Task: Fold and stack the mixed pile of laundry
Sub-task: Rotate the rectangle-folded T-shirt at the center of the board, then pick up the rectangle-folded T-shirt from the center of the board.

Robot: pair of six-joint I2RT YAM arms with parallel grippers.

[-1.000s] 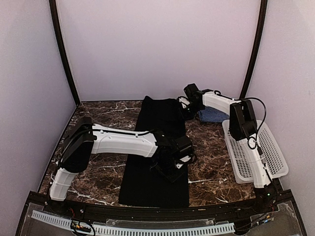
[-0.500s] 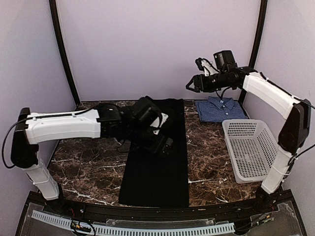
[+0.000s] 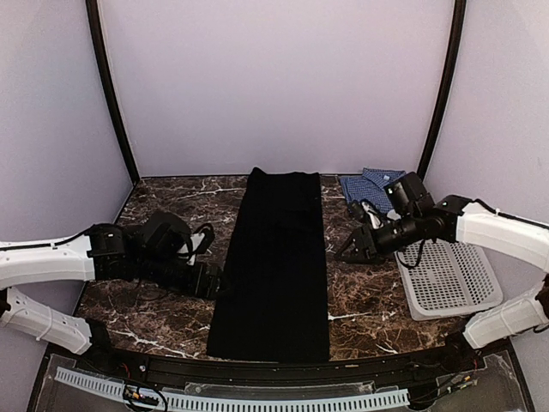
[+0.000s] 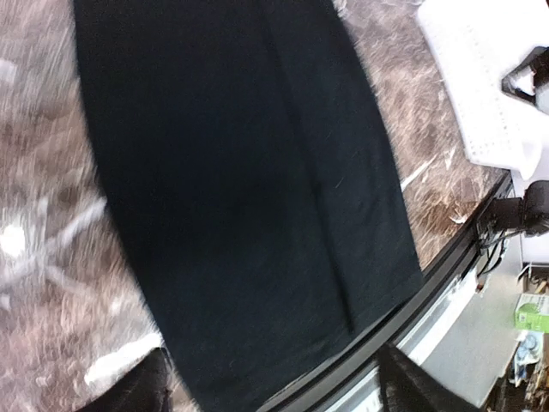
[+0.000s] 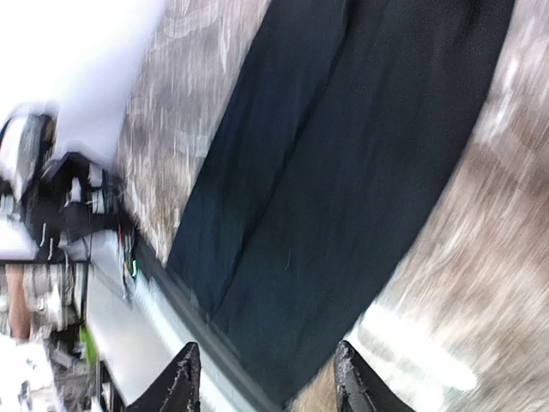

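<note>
Neighbouring shirt (image 3: 369, 185): basket (image 3: 452, 281), R arm (image 3: 499, 228)

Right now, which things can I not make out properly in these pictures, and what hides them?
- blue checked shirt: top view, partly behind the right arm; folded or not, unclear.
- white basket: top view, the arm crosses its far corner; the left wrist view cuts it at the frame edge.
- black garment: the right wrist view is motion-blurred; both wrist views cut off its far end.
</note>
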